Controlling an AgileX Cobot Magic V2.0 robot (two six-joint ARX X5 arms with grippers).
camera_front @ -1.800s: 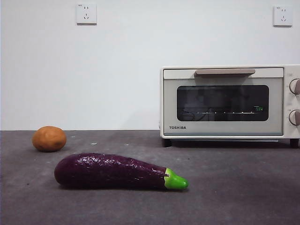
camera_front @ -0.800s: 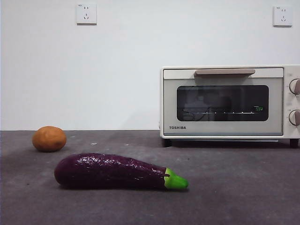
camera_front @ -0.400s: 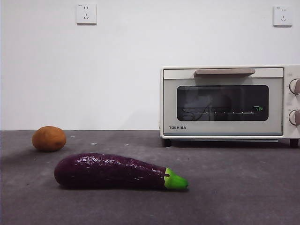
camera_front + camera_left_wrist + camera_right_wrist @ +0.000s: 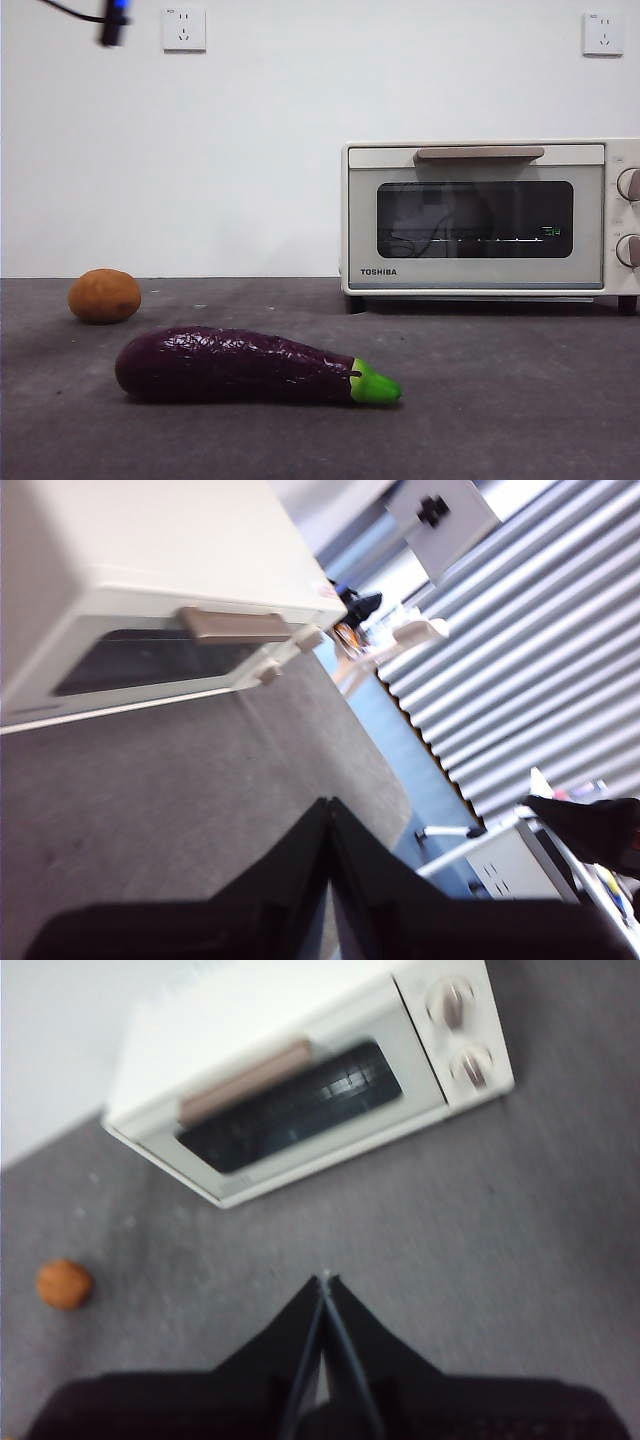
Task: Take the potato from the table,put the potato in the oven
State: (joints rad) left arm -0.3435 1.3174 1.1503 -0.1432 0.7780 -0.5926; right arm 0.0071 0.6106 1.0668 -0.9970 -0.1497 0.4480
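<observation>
two grippers, both empty with jaws pressed together: left gripper point(image 4: 330, 810), right gripper point(image 4: 323, 1282). potato point(image 4: 104, 296) sits on the table point(image 4: 500, 400) at front view's left, behind the eggplant point(image 4: 250, 366). oven point(image 4: 490, 215) at right, door closed. open wide before descending, come straight down on the potato, clear of the eggplant.

the oven point(image 4: 480, 218) runs off the front view's right edge, so its knobs point(image 4: 630, 185) show only in part. a dark tip point(image 4: 113, 22) at the top left is cut by the edge; which arm it belongs to can't be told. the right wrist view is blurred, and the potato point(image 4: 64, 1284) there is a small soft blob.
</observation>
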